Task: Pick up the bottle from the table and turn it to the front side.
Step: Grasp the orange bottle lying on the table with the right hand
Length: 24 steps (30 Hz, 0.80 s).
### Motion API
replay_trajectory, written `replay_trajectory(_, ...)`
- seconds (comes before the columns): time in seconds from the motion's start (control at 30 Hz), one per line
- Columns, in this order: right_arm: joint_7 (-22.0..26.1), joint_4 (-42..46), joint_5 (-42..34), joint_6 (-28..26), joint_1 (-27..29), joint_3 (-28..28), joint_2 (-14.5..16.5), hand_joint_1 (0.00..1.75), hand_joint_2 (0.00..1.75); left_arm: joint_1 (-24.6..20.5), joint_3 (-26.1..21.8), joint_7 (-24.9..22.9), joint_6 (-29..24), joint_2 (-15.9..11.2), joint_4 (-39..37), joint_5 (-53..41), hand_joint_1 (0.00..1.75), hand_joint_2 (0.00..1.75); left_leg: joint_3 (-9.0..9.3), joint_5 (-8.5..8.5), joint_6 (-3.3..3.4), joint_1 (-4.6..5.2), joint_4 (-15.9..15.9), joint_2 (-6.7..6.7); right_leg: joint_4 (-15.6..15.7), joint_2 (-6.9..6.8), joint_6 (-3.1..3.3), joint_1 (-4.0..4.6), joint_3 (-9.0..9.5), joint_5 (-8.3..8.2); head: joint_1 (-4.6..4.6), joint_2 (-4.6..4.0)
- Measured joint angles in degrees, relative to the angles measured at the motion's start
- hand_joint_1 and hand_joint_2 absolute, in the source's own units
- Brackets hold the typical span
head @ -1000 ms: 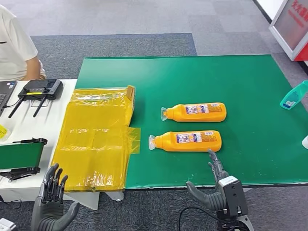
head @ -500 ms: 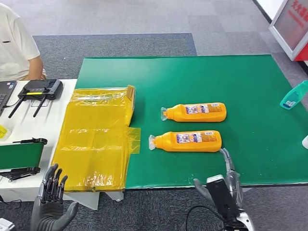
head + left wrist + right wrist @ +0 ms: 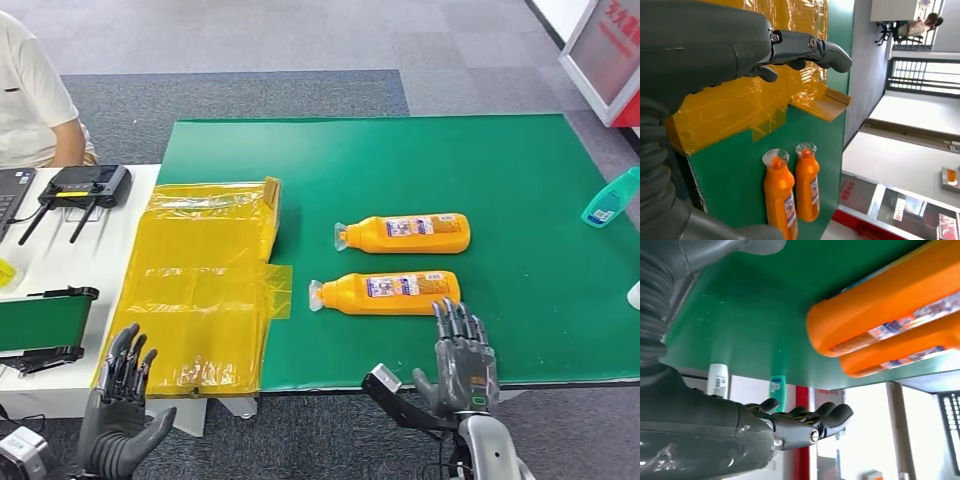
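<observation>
While both orange bottles lie on their sides on the green table [image 3: 528,180], nothing has been picked up: the nearer bottle [image 3: 392,293], close to the front edge, waits just beyond the right hand [image 3: 462,352], whose fingers are spread and hold nothing. The left hand [image 3: 124,400] is likewise spread and empty. Label print on the bottles is too small to read.

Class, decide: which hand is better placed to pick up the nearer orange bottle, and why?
Right. The right hand is open just at the near bottle's base end, while the left hand hangs off the table by the yellow bag.
</observation>
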State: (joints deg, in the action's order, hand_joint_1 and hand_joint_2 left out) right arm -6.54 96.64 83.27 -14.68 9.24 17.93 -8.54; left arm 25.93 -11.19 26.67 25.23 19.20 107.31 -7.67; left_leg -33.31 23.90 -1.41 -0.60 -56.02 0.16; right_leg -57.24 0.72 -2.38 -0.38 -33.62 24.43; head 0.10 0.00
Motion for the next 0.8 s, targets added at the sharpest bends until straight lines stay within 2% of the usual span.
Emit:
replay_trajectory(0.1, -0.07, -2.26, 1.3, 2.08, -2.51, 2.19, -0.97, 0.0, 1.75, -0.46, 0.78, -0.26, -0.56, -0.61, -0.56, 0.61, 0.0, 1.75, -0.01, 0.0, 0.0, 0.0, 0.0, 0.0, -0.01, 0.01, 0.0, 0.0, -0.01, -0.01, 0.0, 0.0)
replay_trajectory(0.27, 0.49, -10.66, 0.89, 7.45, -11.2, 7.25, -2.21, 0.0, 1.75, -2.56, 3.74, -0.63, -3.26, -3.03, -2.47, 2.79, 0.0, 1.75, -0.01, -0.1, 0.05, 0.0, 0.0, 0.01, -0.01, 0.0, -0.02, -0.01, -0.02, -0.05, 0.01, 0.0)
replay_trajectory(0.6, 0.97, -22.84, -2.33, 12.76, -25.55, 14.04, -3.01, 0.0, 1.75, -4.75, 8.76, -0.83, -6.13, -7.4, -5.68, 5.45, 0.0, 1.75, -0.03, -0.21, 0.03, 0.0, 0.0, 0.01, -0.01, 0.0, 0.0, -0.01, -0.05, -0.15, 0.01, 0.0)
replay_trajectory(0.8, 1.09, -27.36, -2.99, 13.59, -30.97, 15.93, -3.43, 0.0, 1.75, -5.44, 10.53, -0.87, -6.79, -8.95, -6.94, 6.28, 0.0, 1.75, -0.04, -0.22, 0.04, 0.0, 0.0, 0.0, -0.01, 0.0, 0.01, -0.01, -0.06, -0.17, 0.01, 0.0)
